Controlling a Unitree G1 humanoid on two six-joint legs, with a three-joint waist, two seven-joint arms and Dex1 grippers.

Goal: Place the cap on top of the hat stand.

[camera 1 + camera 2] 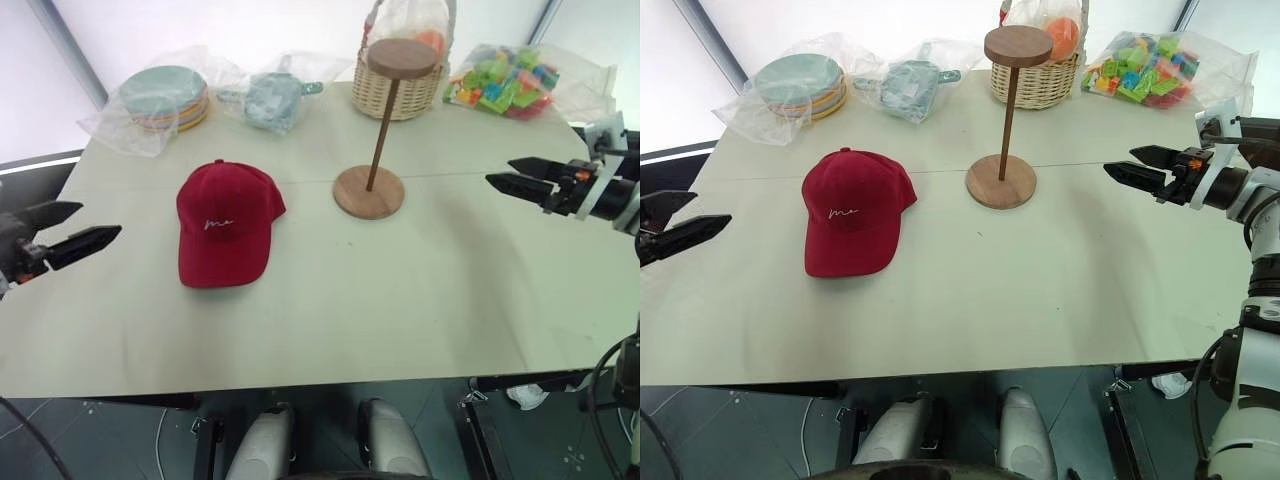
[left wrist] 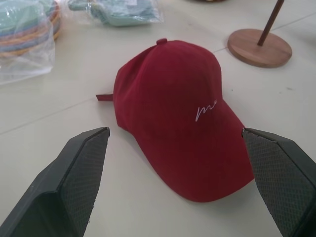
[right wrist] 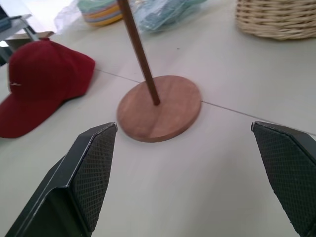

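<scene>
The dark red cap (image 1: 227, 222) lies flat on the pale table (image 1: 420, 290), brim toward me, white script on its front. To its right stands the wooden hat stand (image 1: 372, 150), its round base on the table and its disc top bare. My left gripper (image 1: 75, 228) hovers open at the table's left edge, pointing at the cap (image 2: 180, 116) from a short way off. My right gripper (image 1: 505, 172) is open at the right side, aimed at the stand's base (image 3: 159, 107). Nothing is between either pair of fingers.
Along the far edge sit bagged stacked plates (image 1: 165, 97), a bagged teal item (image 1: 272, 97), a wicker basket (image 1: 398, 85) right behind the stand, and a bag of coloured blocks (image 1: 505, 82).
</scene>
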